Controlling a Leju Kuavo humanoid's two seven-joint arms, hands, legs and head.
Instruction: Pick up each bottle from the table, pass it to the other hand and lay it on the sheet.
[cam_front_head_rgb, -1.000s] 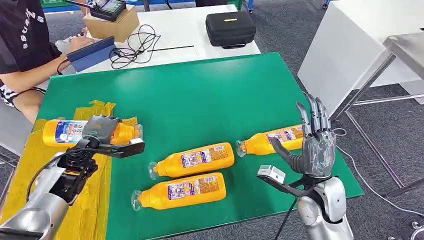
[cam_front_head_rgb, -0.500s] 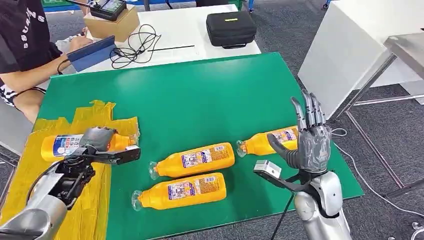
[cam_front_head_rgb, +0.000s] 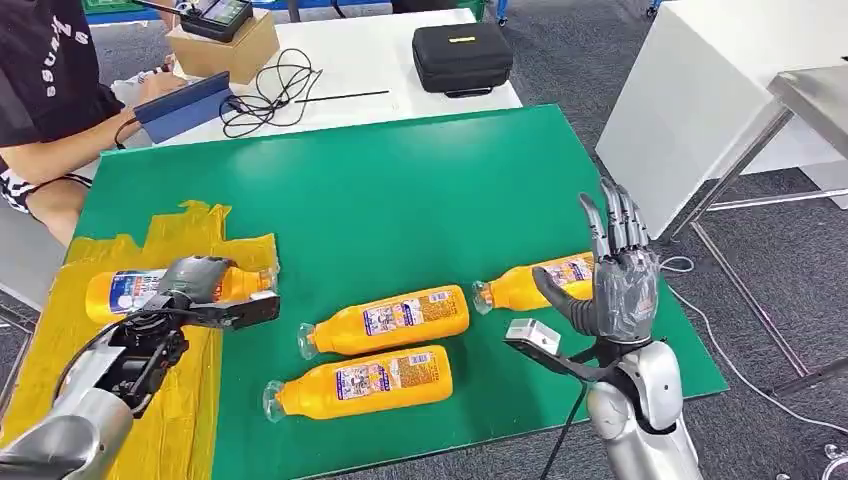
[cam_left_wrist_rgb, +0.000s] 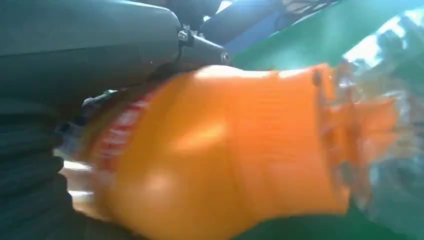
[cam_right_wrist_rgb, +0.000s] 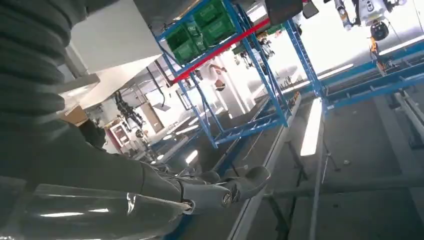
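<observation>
My left hand (cam_front_head_rgb: 195, 278) grips an orange bottle (cam_front_head_rgb: 120, 290) by its neck end, lying sideways low over the yellow sheet (cam_front_head_rgb: 60, 340) at the left of the green mat (cam_front_head_rgb: 380, 190). I cannot tell whether it touches the sheet. In the left wrist view the bottle (cam_left_wrist_rgb: 215, 150) lies blurred against my hand (cam_left_wrist_rgb: 75, 50). Three more orange bottles lie on the mat: one in the middle (cam_front_head_rgb: 385, 320), one nearer the front edge (cam_front_head_rgb: 360, 382), and one on the right (cam_front_head_rgb: 525, 282). My right hand (cam_front_head_rgb: 620, 270) stands open with fingers (cam_right_wrist_rgb: 220, 192) pointing up, just right of that bottle.
A person sits at the back left with a blue tablet (cam_front_head_rgb: 185, 105). Behind the mat, a white table (cam_front_head_rgb: 370, 60) carries a cardboard box (cam_front_head_rgb: 225, 45), cables (cam_front_head_rgb: 265, 90) and a black case (cam_front_head_rgb: 460, 55). A white cabinet (cam_front_head_rgb: 690, 90) and metal frame (cam_front_head_rgb: 740, 170) stand right.
My left hand has come down and toward me with the bottle, closer to the sheet. My right hand has shifted slightly left, still open.
</observation>
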